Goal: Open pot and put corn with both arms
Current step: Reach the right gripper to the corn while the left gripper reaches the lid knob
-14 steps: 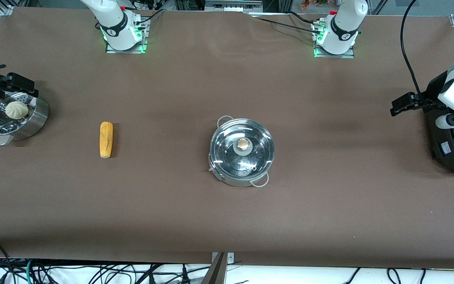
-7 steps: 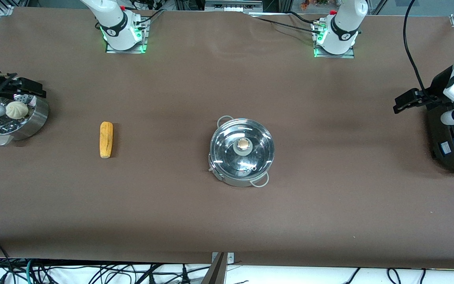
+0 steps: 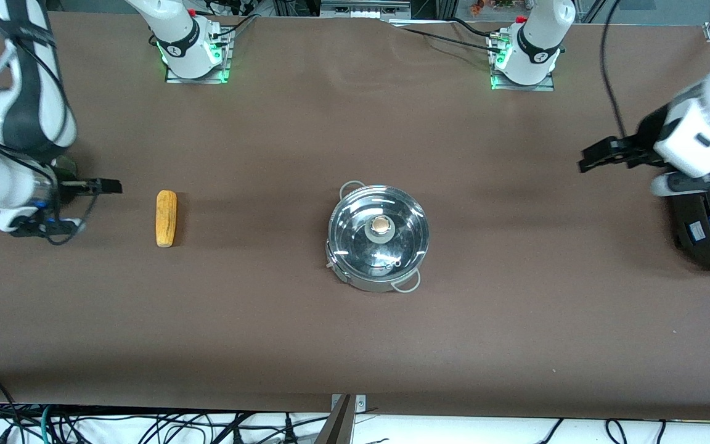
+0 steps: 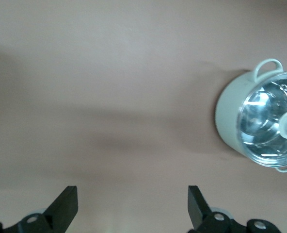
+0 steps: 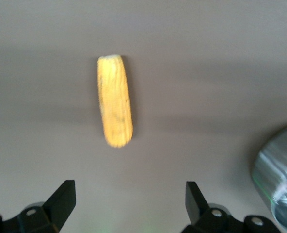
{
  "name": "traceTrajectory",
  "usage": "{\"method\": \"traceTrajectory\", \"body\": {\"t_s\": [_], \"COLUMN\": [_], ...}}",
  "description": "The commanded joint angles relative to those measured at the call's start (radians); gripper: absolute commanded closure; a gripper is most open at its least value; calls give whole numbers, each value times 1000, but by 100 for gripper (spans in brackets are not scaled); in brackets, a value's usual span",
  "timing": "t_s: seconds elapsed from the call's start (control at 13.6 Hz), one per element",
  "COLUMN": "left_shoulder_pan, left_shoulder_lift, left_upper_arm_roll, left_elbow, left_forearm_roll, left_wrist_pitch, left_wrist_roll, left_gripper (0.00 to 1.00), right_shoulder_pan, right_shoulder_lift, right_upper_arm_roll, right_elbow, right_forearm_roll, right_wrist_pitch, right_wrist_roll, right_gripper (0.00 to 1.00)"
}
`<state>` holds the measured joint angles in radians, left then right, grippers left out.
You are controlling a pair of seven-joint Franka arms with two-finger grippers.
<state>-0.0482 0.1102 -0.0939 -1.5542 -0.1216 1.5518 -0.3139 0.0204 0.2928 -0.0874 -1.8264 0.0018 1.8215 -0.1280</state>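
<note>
My open right tool (image 3: 111,185) could nudge the yellow-orange corn cob (image 3: 166,217) rolling; my open left tool (image 3: 589,160) hovers near the tabletop's (image 3: 355,320) edge, and the shiny lidded steel pot (image 3: 378,237) sits mid-tabletop.

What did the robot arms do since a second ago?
Both arms swung in from the table's ends. The right tool left the steamer bowl and now hangs open beside the corn. The left tool came away from the black cooker toward the pot, open too. Neither holds anything. The corn and pot stayed put, and the lid is still on.
</note>
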Motion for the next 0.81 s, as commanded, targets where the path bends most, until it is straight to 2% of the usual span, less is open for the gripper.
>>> {"method": "traceTrajectory", "body": {"t_s": [0.0,0.22,0.51,0.73], "left_shoulder_pan": [-141,-283,-392,-446], "left_shoulder_lift": [149,293,436,520], "left_upper_arm_roll": [3,6,5,10], "left_elbow": [158,267,292,347], "left_forearm_roll": [-9,-7,-9,-3], "left_wrist_pitch": [-9,11,239,281], "left_wrist_roll": [-190,-299,-410,-470], "left_gripper": [0,0,0,0], "right_shoulder_pan": [3,6,6,9], "right_shoulder_lift": [-38,2,66,120], "right_upper_arm_roll": [8,66,67,67], "right_elbow": [-201,-257,-316,-341], "right_forearm_roll": [4,6,6,4], "right_wrist_pitch": [245,373,528,591], "right_wrist_roll": [52,178,180,179], "right_gripper": [0,0,0,0]}}
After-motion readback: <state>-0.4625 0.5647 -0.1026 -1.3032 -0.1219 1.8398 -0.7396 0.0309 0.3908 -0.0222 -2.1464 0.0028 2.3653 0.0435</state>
